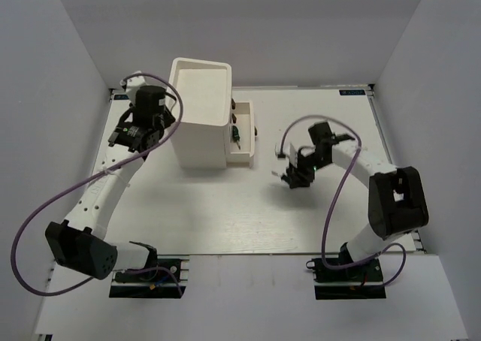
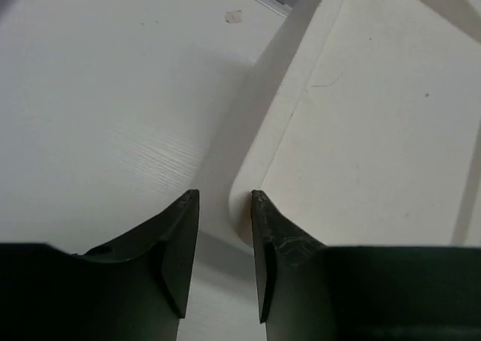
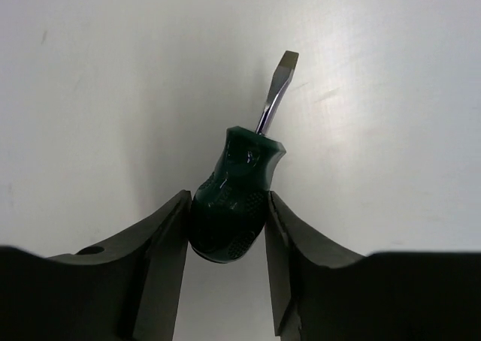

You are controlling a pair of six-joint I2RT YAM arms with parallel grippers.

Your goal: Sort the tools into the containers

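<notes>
My right gripper (image 3: 227, 200) is clamped on the screwdriver (image 3: 239, 177). Both fingers (image 3: 161, 243) press the sides of its stubby green handle, with the butt end towards my wrist and the flat blade pointing away over the white table (image 3: 90, 93). I cannot tell whether it rests on the table or hangs just above it. Seen from above, this gripper is out on open table to the right of the cabinet (image 1: 201, 142), well apart from it, with my arm curling in from the right

My left gripper (image 2: 224, 202) has its jaws apart with nothing between them, and table and a bit of the cabinet wall show in the gap. It sits at the cabinet's left side. The rounded corner of the cabinet wall lies just ahead of one fingertip (image 2: 257, 200), either touching it or just beside it, I cannot tell which

The cabinet is tall, white and boxy. It stands towards the far left of the table, and its top has a raised rim all round. A drawer (image 1: 242, 158) stands pulled out from its right face. Inside lies a small tool (image 1: 237, 136) with green on it, too small for me to name from the overhead view
</notes>
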